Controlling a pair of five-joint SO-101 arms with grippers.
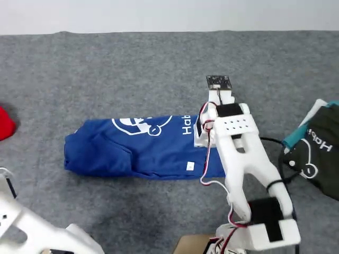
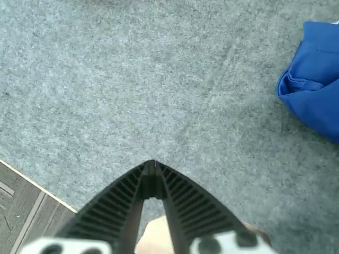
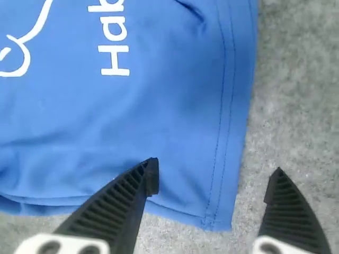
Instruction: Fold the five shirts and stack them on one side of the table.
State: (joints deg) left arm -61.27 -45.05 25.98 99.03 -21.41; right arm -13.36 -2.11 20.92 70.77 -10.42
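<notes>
Shirts lie spread across your grey tabletop (image 1: 159, 63), seen from above. At the far left edge, a scrap of red garment (image 1: 4, 123) pokes into the high view. Just below it, in the near left corner, sits your left arm (image 1: 32, 230). Its wrist camera shows your left gripper (image 2: 153, 166) with both black fingers pressed together at the tips. It holds nothing and hangs over bare grey felt close to the tabletop's edge, with wood flooring (image 2: 21, 211) past that edge. One bunched end of the blue shirt (image 2: 315, 79) lies well apart from it.

At centre, that blue shirt (image 1: 143, 145) lies folded into a long band running left to right, white print facing up and a small white tag (image 1: 190, 166) near its front edge.

Your right arm (image 1: 249, 159) stretches from the near edge over the shirt's right end. Your right gripper (image 3: 214, 177) is spread wide with nothing between its fingers. One finger (image 3: 135, 188) sits above the blue fabric. The other is out over the grey felt, beyond the stitched hem, and the hem's corner lies between them.

At the far right, a dark shirt (image 1: 318, 151) with white print rests on teal cloth (image 1: 296, 135), well apart from the blue one.
</notes>
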